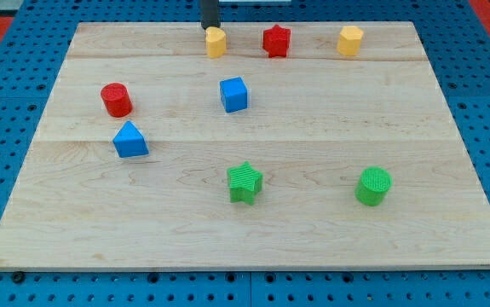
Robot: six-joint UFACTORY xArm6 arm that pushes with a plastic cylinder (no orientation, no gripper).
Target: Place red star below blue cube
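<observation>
The red star (276,40) lies near the view's top edge of the wooden board, right of centre. The blue cube (234,94) sits below and to the left of it. My tip (210,28) is at the view's top, just above and touching or nearly touching a yellow block (216,42) of unclear shape, which lies left of the red star. The tip is well above the blue cube.
A yellow hexagonal block (350,40) lies at the top right. A red cylinder (116,100) and a blue triangular block (130,141) are at the left. A green star (245,182) and a green cylinder (373,186) are lower down. The board (449,128) rests on a blue pegboard.
</observation>
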